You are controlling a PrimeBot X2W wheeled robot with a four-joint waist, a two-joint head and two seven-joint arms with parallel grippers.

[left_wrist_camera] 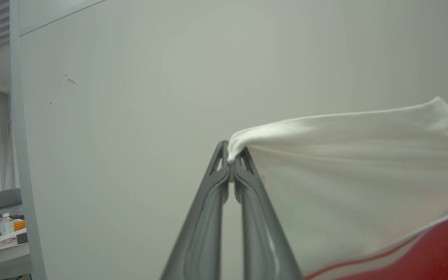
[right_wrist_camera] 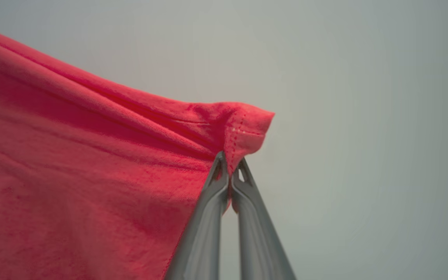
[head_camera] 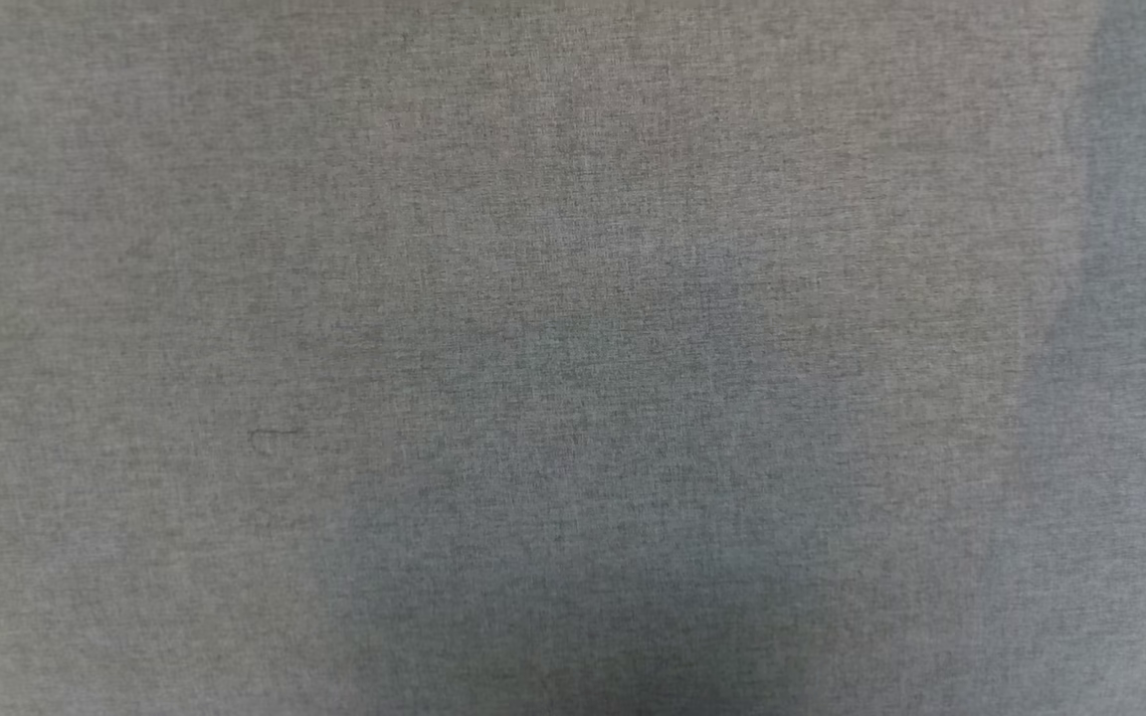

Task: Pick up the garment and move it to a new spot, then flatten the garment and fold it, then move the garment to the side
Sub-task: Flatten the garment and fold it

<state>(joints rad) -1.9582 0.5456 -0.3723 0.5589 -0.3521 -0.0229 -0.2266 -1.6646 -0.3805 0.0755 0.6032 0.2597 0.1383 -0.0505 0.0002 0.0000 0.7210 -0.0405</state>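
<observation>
Both grippers hold the garment up in the air. In the left wrist view my left gripper [left_wrist_camera: 231, 161] is shut on the edge of the garment's white sleeve [left_wrist_camera: 364, 175], which stretches off to the right, with red cloth and a striped band at the lower right. In the right wrist view my right gripper [right_wrist_camera: 230, 165] is shut on a stitched red corner of the garment [right_wrist_camera: 91, 175], and the red cloth spreads taut to the left. The rest of the garment is hidden.
Grey woven cloth [head_camera: 573, 358] covers the work surface in the head view, with soft shadows in the middle and at the right. A pale wall [left_wrist_camera: 150, 97] stands behind the left gripper. A cluttered desk [left_wrist_camera: 2, 241] sits far left.
</observation>
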